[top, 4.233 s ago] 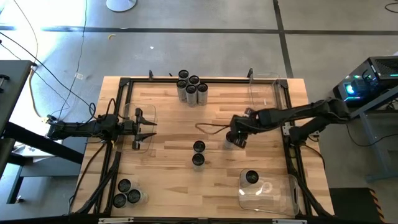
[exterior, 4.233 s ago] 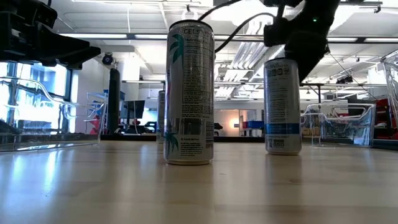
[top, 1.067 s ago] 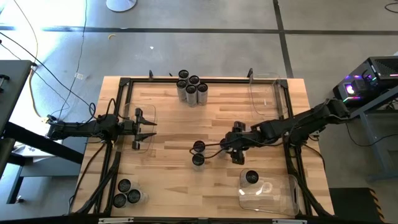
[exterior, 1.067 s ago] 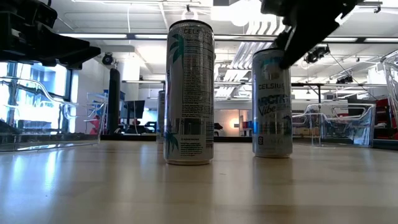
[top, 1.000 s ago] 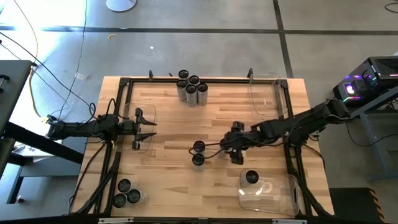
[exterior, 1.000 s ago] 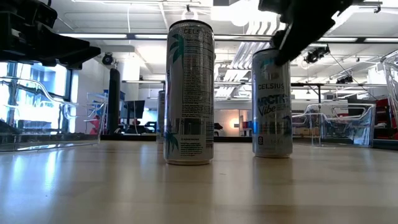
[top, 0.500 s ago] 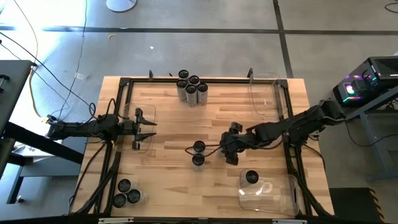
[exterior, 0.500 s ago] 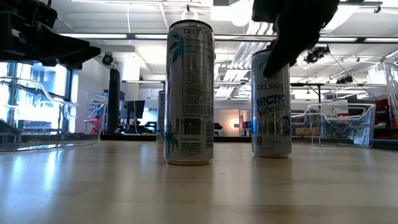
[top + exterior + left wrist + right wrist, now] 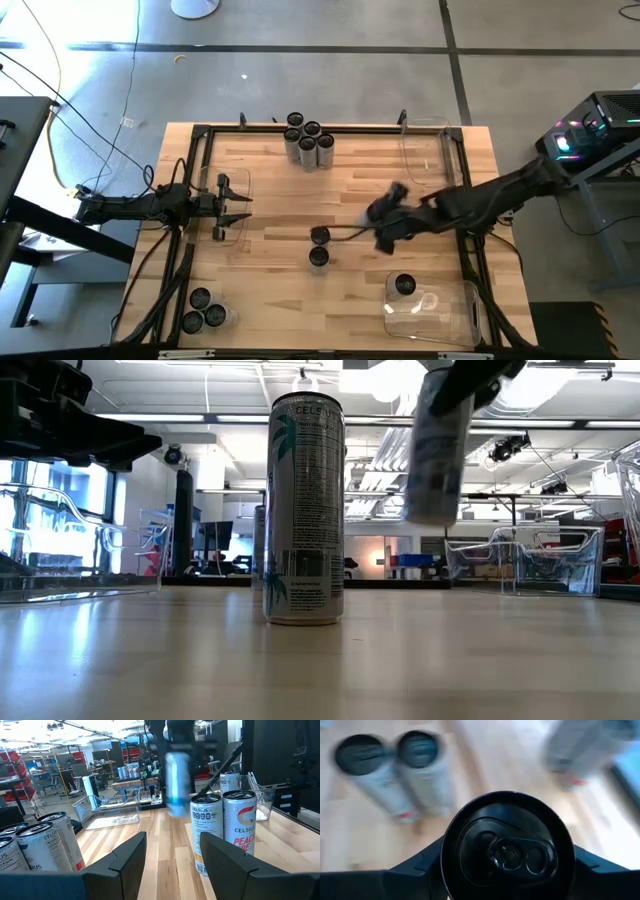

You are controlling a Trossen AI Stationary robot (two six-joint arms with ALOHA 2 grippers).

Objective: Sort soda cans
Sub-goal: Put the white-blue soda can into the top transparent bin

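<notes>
My right gripper (image 9: 383, 218) is right of the table's middle, shut on a silvery soda can (image 9: 435, 450) with a dark top (image 9: 507, 847), lifted above the wood. Left of it, two cans (image 9: 319, 246) stand upright on their bases at mid-table; one of them shows up close in the low view (image 9: 305, 510). My left gripper (image 9: 235, 207) waits open and level at the left edge, over a clear bin (image 9: 232, 232), with nothing between its fingers (image 9: 130, 857). My right gripper pinches the can between its two fingers (image 9: 415, 870), one on each side of the wall just under the top rim (image 9: 451, 851). It comes from above, slanting down. The can hangs below the fingers, nearly upright and clear of the table.
Several cans (image 9: 308, 140) cluster at the far edge. Three cans (image 9: 203, 312) stand at the near left. One can (image 9: 404, 286) sits in a clear bin (image 9: 450, 315) at the near right. Another clear bin (image 9: 425, 150) stands at the far right.
My right gripper has taken hold of the can that stood right of the middle pair and has risen with it, moving a little toward the far edge and tipping. The can has been lifted clear of the table. The other cans have kept their places.
</notes>
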